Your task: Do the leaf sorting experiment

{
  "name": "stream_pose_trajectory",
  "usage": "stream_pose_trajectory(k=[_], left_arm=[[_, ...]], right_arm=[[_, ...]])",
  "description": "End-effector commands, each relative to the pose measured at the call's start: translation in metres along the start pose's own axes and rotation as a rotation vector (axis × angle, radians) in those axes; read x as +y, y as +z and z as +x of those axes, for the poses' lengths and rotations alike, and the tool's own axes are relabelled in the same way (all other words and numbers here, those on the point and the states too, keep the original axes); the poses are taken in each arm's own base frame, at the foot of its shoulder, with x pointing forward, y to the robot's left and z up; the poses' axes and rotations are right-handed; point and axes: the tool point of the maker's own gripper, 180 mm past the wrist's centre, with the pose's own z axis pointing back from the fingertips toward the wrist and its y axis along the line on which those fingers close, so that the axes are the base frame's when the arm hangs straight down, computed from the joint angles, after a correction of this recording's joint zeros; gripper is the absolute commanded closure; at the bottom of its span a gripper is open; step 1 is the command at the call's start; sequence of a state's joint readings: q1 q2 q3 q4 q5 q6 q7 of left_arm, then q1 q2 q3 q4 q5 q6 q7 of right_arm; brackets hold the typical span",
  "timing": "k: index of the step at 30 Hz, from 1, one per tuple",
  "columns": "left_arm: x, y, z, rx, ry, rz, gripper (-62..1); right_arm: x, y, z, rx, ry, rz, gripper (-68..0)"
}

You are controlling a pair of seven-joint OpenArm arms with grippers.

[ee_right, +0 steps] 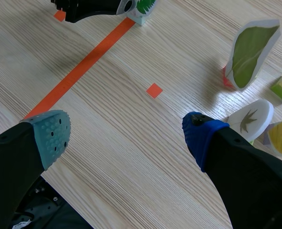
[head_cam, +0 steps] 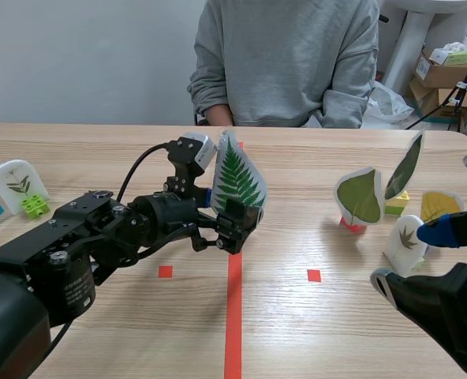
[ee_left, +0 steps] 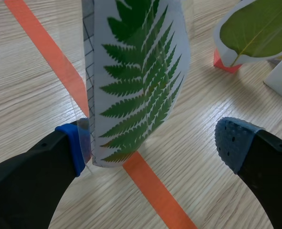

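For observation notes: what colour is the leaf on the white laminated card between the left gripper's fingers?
The fern leaf is green; left wrist view.

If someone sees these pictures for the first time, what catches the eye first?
The eye goes first to the tall fern card, standing upright on the orange-red line at the middle of the table, between the fingers of the open left gripper, one pad touching its edge. Next come the leaf cards grouped on the robot's right, and the person in a grey sweatshirt sitting across the table.
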State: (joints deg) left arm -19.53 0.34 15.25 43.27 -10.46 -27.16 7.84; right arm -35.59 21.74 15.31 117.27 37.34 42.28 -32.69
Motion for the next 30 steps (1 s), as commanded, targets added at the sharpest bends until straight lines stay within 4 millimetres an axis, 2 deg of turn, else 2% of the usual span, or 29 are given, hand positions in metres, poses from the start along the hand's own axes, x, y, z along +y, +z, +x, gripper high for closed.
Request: stream_pose_trajectory(k=[1, 8, 13, 30], left_arm=[[0.0016, 0.0001, 0.0171, -0.05, -0.009, 0.002, -52.0], [0.0039, -0.0002, 0.0175, -0.051, -0.006, 0.017, -50.9], [0.0039, -0.0002, 0.0174, -0.051, -0.005, 0.017, -35.9], [-0.0018, -0.003, 0.0221, -0.073, 0.018, 0.006, -6.5]], right_arm=[[-0.002, 0.0009, 0.0038, -0.015, 0.009, 0.002, -48.1], [-0.002, 0.0009, 0.0039, -0.016, 0.009, 0.002, -48.1], [-0.002, 0.0009, 0.0039, -0.016, 0.009, 0.002, -48.1], [-0.002, 0.0009, 0.0038, -0.015, 0.009, 0.002, -48.1]])
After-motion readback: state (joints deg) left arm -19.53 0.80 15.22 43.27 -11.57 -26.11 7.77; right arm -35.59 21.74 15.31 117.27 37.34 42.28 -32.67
